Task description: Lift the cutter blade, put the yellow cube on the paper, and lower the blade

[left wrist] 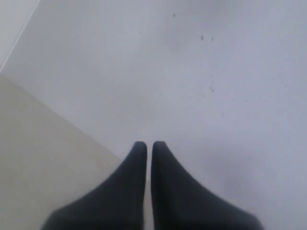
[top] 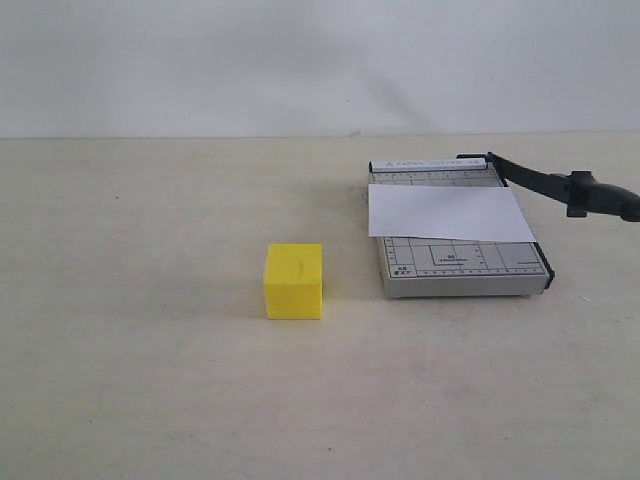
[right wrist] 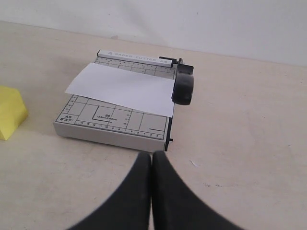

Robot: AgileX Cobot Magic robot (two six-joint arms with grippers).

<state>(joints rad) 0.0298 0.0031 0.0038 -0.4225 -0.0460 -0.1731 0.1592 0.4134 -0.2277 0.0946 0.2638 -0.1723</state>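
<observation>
The yellow cube (top: 294,281) stands on the table left of the grey trimmer board (top: 462,262); the right wrist view catches its corner (right wrist: 9,112). The white paper (top: 448,212) lies across the board's middle. The cutter blade (top: 540,182) is raised from its far-corner hinge, its thick handle (top: 605,196) out to the right above the table. In the right wrist view the handle (right wrist: 183,86) points toward the camera beside the paper (right wrist: 122,88). My right gripper (right wrist: 152,155) is shut and empty, well back from the board's near edge. My left gripper (left wrist: 149,143) is shut and empty, facing a white wall.
The beige tabletop (top: 150,380) runs back to a white wall (top: 300,60). In the left wrist view only the wall and a corner of the table (left wrist: 33,158) show. Neither arm appears in the exterior view.
</observation>
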